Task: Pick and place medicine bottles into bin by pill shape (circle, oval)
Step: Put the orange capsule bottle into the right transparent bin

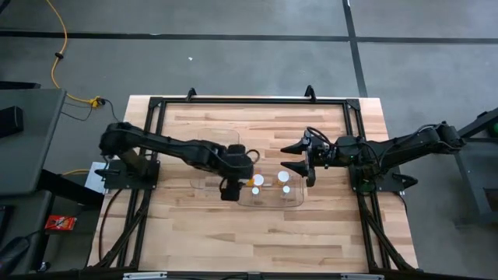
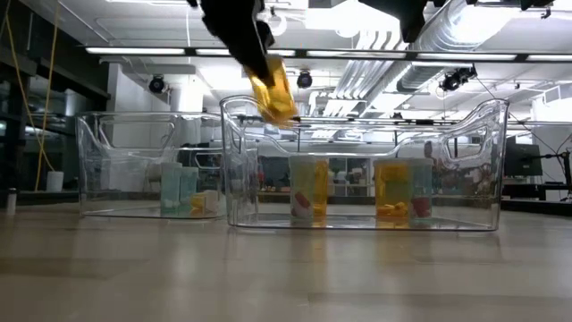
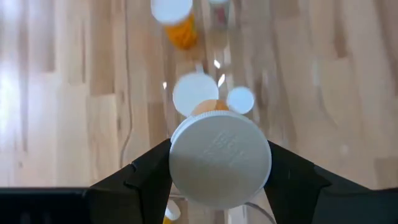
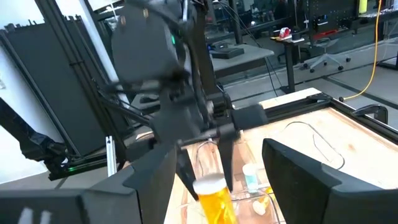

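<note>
My left gripper (image 1: 233,187) is shut on an amber medicine bottle (image 2: 273,89) with a white cap, above the left end of the nearer clear bin (image 2: 465,170). That bin holds a pale bottle (image 2: 308,192), an amber bottle (image 2: 393,195) and others; their white caps (image 1: 284,177) show from above, standing on the bin floor. A second clear bin (image 2: 116,161) farther back holds pale green bottles (image 2: 179,190). My right gripper (image 1: 299,158) is open and empty above the right end of the nearer bin, facing the left gripper. My left gripper pinches the amber bottle between its two fingers at the sides of its white cap (image 3: 221,158), one finger (image 4: 186,168) on each side. The fingers come from above, slanting down. The bottle hangs tilted below them, cap toward the wrist, lifted clear over the bin.
The two clear bins stand side by side mid-table on the wooden top (image 1: 187,225). A black frame (image 1: 249,101) runs round the table's edges. Bare wood lies toward the near edge. Beyond the table are desks and chairs of a room (image 4: 311,37).
</note>
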`<state>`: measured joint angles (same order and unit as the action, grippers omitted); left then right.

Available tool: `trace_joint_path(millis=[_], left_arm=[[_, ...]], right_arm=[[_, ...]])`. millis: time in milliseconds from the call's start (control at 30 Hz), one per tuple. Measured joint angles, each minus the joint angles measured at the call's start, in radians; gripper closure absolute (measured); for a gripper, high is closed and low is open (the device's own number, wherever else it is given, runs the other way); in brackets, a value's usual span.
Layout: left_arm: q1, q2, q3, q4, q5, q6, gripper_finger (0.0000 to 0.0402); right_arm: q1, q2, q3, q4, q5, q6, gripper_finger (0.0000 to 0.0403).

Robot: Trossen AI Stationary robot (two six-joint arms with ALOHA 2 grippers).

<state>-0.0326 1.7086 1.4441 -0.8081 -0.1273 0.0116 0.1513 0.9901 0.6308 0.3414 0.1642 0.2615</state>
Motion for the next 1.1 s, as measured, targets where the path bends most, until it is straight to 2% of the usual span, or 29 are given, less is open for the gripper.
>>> trace_joint_path(millis=[467, 833, 1100], left_arm=[[0.0, 0.173, 0.004, -0.004, 0.04, 0.001, 0.0198], [0.016, 0.199, 0.004, -0.002, 0.03, 0.061, 0.0196], [0.02, 0.199, 0.004, -0.003, 0.029, 0.054, 0.0168]], right_arm=[[0.0, 0.0, 0.0, -0.007, 0.0, 0.0, 0.0171], [0.0, 0.0, 0.0, -0.013, 0.0, 0.011, 0.0171], [0.0, 0.0, 0.0, -0.017, 0.0, 0.011, 0.0171]])
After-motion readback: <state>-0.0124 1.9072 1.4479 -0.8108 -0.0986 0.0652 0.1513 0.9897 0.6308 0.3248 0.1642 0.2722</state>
